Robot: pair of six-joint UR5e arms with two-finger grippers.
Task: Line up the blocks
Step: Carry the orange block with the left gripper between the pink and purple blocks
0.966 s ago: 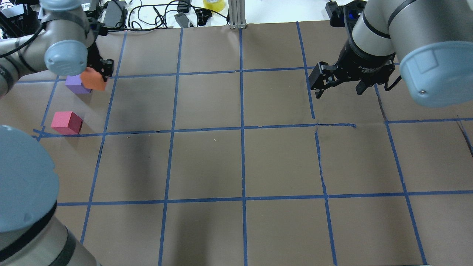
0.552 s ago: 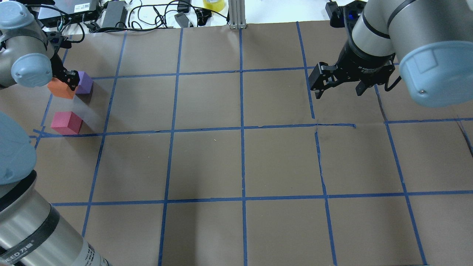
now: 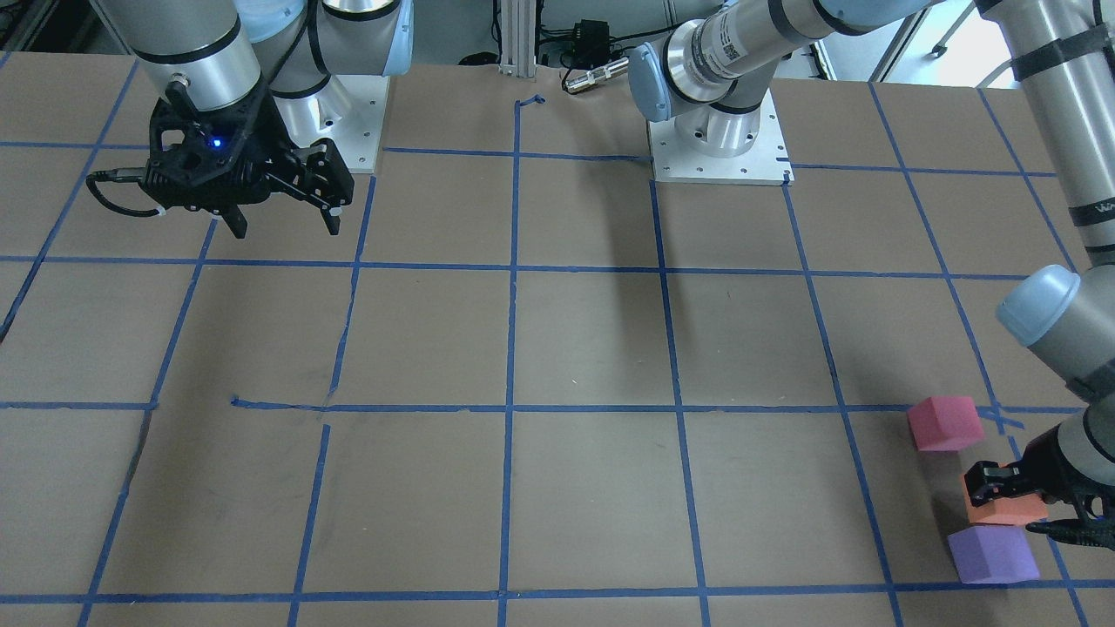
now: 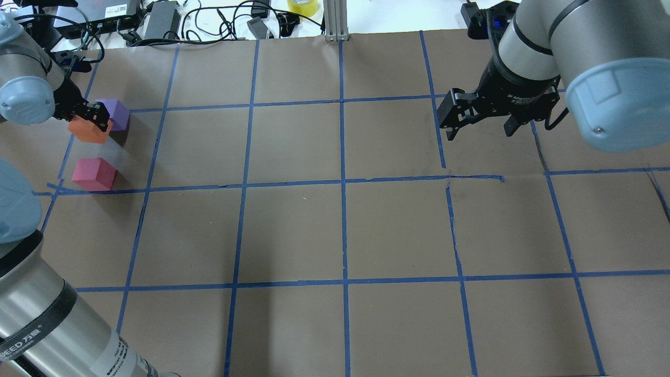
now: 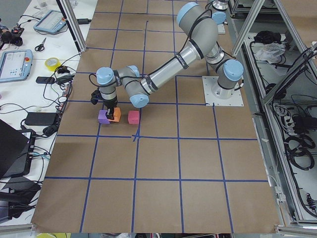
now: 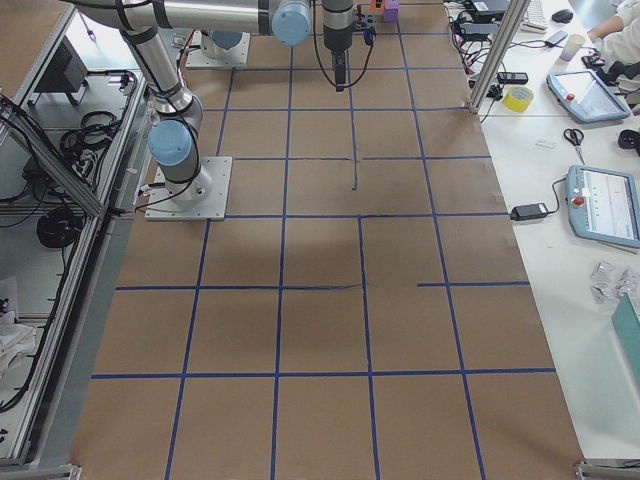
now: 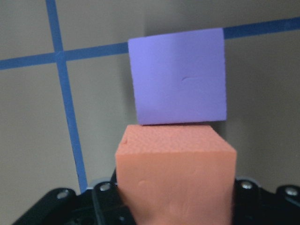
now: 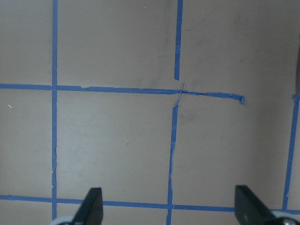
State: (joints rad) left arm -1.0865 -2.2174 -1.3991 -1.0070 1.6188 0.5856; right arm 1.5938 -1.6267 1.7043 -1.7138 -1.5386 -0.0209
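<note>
My left gripper [image 4: 89,121] is shut on the orange block [image 4: 88,131] at the far left of the table, just next to the purple block [image 4: 116,113]. In the left wrist view the orange block [image 7: 176,180] fills the jaws, with the purple block [image 7: 178,82] right beyond it. The pinkish-red block [image 4: 94,174] sits on the paper nearer the robot, by a blue tape crossing. In the front view the three run pinkish-red [image 3: 943,423], orange [image 3: 1002,503], purple [image 3: 991,554]. My right gripper [image 4: 480,130] is open and empty, hovering at the right back of the table.
Brown paper with a blue tape grid [image 4: 343,180] covers the table. Cables, a power brick [image 4: 159,18] and a yellow tape roll [image 4: 302,5] lie beyond the far edge. An aluminium post [image 4: 335,21] stands at the back middle.
My left gripper carried the orange block from the purple block's right over to its left, then a little nearer the robot. The right arm has not moved.
</note>
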